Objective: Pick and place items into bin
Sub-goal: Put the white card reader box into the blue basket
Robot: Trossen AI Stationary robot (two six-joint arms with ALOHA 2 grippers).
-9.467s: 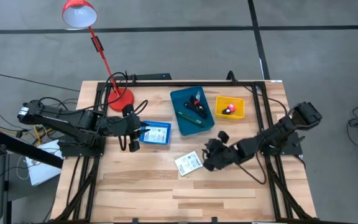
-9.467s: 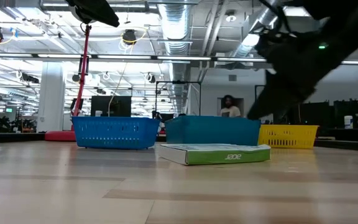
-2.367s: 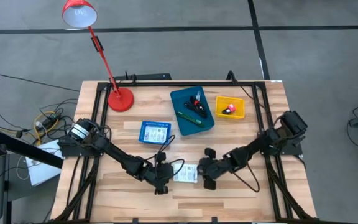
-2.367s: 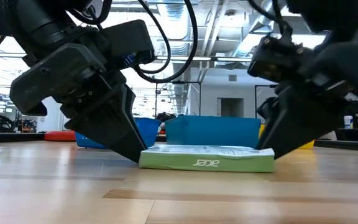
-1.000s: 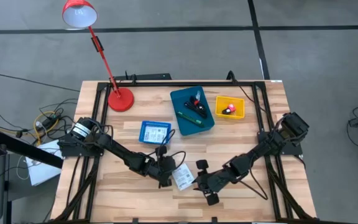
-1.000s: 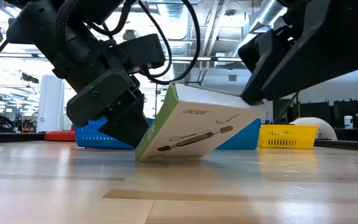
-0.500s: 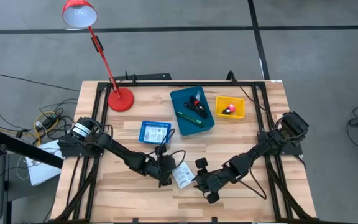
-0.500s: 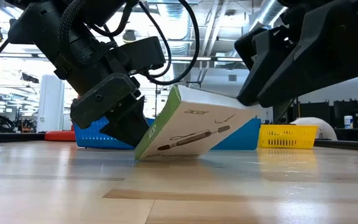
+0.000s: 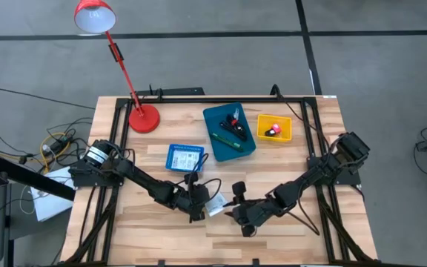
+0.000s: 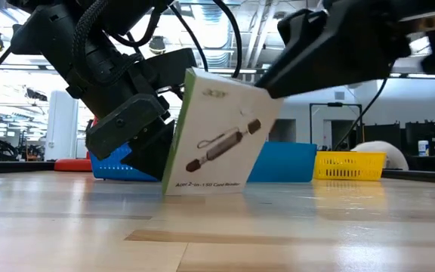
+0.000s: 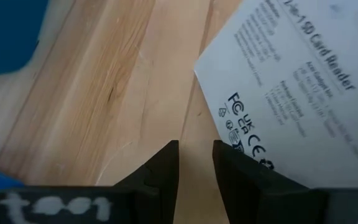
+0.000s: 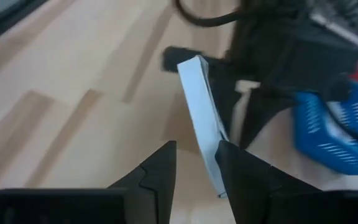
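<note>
The white printed flat packet (image 10: pixel 219 134) stands steeply tilted on its lower short edge, with a green side strip; from above it shows as a foreshortened white patch. My left gripper (image 9: pixel 198 203), part open, sits low on its left side. My right gripper (image 9: pixel 237 212), part open, reaches its raised edge from the right. Black pieces with red accents (image 9: pixel 234 122) and a green pen (image 9: pixel 223 139) lie in the teal bin (image 9: pixel 215 116). A pink bit (image 9: pixel 276 130) lies in the yellow bin (image 9: pixel 285 136). My left gripper is set low, from the table's left, against the packet's printed back face near its lower edge (image 11: pixel 253 146); one finger (image 11: pixel 238 168) lies beside it. That edge (image 10: pixel 202 190) rests on the table. My right gripper, coming slanting from the right and above, pushes the packet's raised top edge (image 12: pixel 213 158) with the side of one finger (image 12: pixel 232 165); the packet leans steeply, lower edge down.
A blue mesh basket (image 9: pixel 186 158) stands just beyond the left gripper. A red desk lamp has its base (image 9: pixel 144 117) at the far left corner. Bare wood lies along the near edge (image 9: pixel 221 248).
The packet has tipped from a shallow lean to nearly upright, pivoting on the lower edge by the left gripper. The right gripper has risen and moved toward the left and far side, carrying the raised edge up.
</note>
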